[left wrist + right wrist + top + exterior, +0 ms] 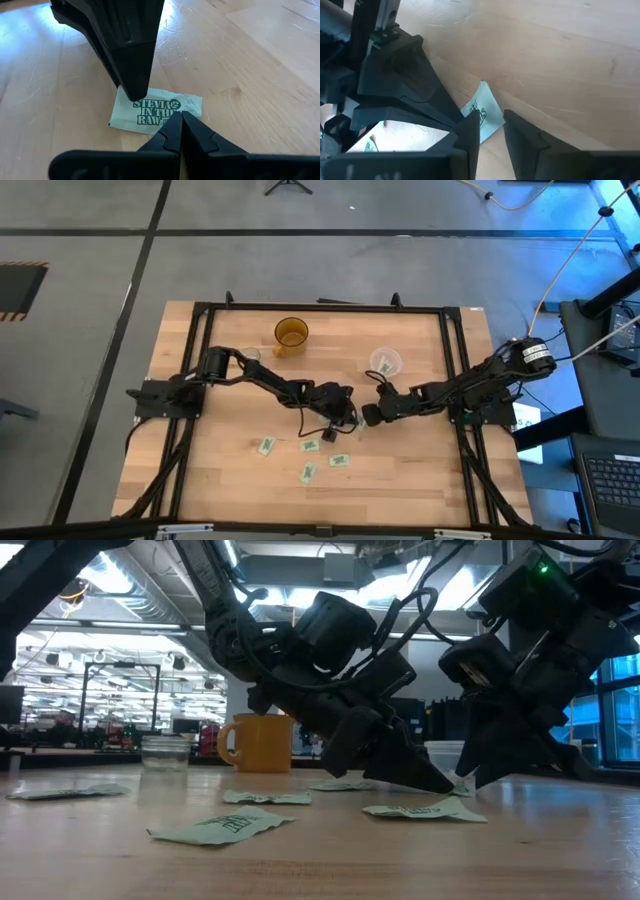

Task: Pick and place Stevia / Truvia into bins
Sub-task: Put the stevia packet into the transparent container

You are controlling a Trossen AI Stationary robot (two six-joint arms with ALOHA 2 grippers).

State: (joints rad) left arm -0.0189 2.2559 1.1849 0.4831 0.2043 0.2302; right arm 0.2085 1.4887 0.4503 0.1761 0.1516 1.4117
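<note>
A pale green Stevia packet (155, 112) with green print is held tilted low over the wood table. My left gripper (155, 107) (341, 418) is shut, pointing down, with both fingertips at one of the packet's long edges. My right gripper (492, 132) (369, 416) is open by a narrow gap and sits low, just to the right of the same packet (484, 114). Several more packets (310, 445) lie flat nearer the table's near edge. A wider clear cup (385, 362) and a small glass (165, 752) stand farther back. My left gripper comes at the packet from above. Both fingertips are together at its near edge. The packet is held tilted in the fingertips. My right gripper's fingertip (470, 127) overlaps the packet's corner; I cannot tell whether it touches.
An amber cup (291, 333) with a handle stands near the table's far edge. The two grippers are nearly tip to tip at mid table (420, 470). A black frame (320, 307) runs around the work area.
</note>
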